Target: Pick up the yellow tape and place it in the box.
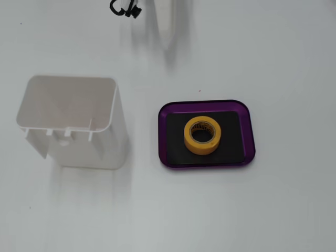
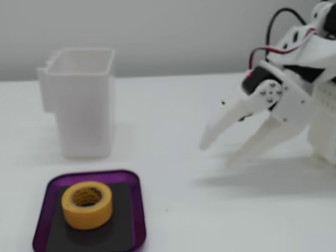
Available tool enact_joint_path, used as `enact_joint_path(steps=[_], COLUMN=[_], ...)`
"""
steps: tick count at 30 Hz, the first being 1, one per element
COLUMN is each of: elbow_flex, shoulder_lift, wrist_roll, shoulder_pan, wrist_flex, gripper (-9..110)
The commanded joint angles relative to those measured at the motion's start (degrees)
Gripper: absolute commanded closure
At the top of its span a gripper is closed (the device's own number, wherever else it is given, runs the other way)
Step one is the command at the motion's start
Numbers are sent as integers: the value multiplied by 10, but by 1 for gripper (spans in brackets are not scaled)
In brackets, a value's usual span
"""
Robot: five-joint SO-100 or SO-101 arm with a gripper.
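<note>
The yellow tape (image 1: 202, 151) (image 2: 87, 213) lies flat inside the box (image 1: 207, 104) (image 2: 138, 210), a shallow purple tray with a black bottom. In the side fixed view my gripper (image 2: 215, 154) hangs low over the table far to the right of the box, open, with nothing between its white fingers. The top-down fixed view shows only a blurred finger (image 1: 167, 27) at the upper edge, well behind the box. Nothing touches the tape.
A tall white plastic container (image 1: 68, 121) (image 2: 84, 105) stands open-topped to the left of the box in the top-down view and behind it in the side view. The arm's white base (image 2: 325, 121) sits at the right edge. Bare white table lies between them.
</note>
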Motion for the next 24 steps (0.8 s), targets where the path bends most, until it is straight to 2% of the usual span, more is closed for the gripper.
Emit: enact_joint_path(steps=[1,4,8,24], elbow_flex=[37,54,56,55], shoulder_lift=[63,62,62,62], wrist_roll=[-3,-3,-3,48], shoulder_pan=[-4,-4,-4,-4], wrist_flex=[2,3,3,23], gripper=[88,89,103,102])
